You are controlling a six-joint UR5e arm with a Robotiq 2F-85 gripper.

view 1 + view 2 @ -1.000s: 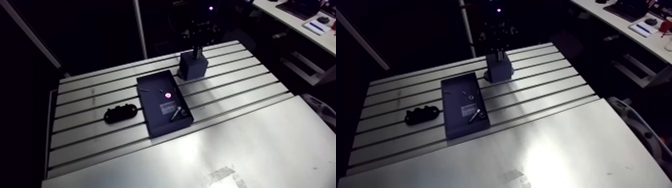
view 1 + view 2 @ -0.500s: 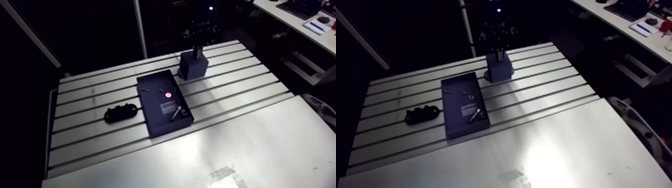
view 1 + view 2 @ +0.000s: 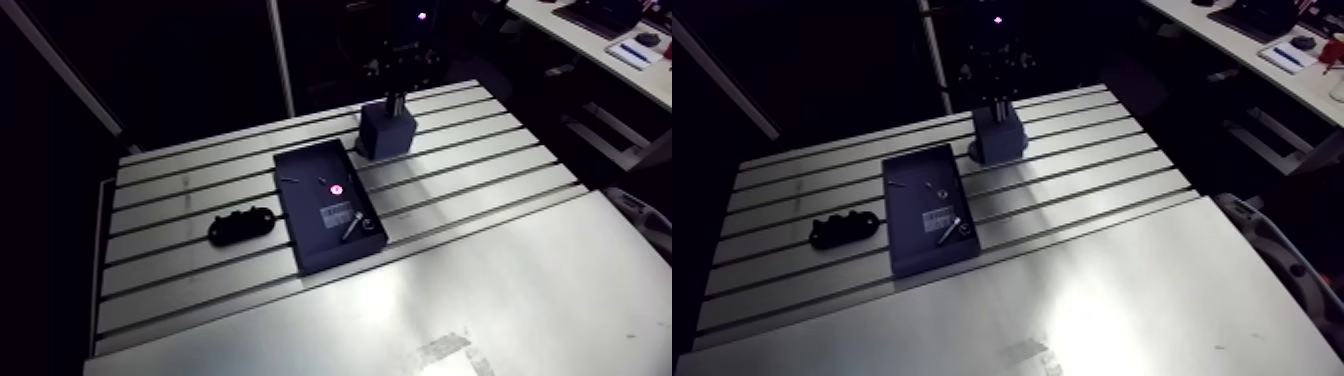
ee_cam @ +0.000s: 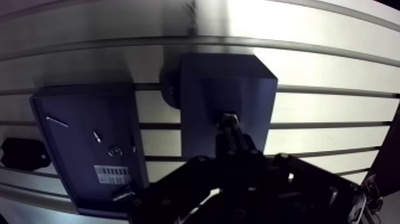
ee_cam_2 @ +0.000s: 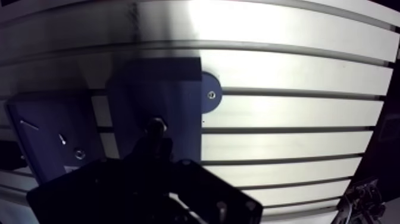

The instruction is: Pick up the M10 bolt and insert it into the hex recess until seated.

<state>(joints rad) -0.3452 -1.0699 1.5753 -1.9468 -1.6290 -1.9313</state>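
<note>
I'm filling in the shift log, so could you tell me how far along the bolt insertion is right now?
Done: the bolt has been picked up and is at the top face of the blue block. In hand: the hand is shut on it there, directly over the block. Left: whether the bolt is fully seated cannot be confirmed from these views; releasing it and backing away remain.

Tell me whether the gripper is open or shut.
Shut on the bolt: in the wrist view the fingers of the gripper close around it over the blue block. Whether it is seated cannot be told.
</note>
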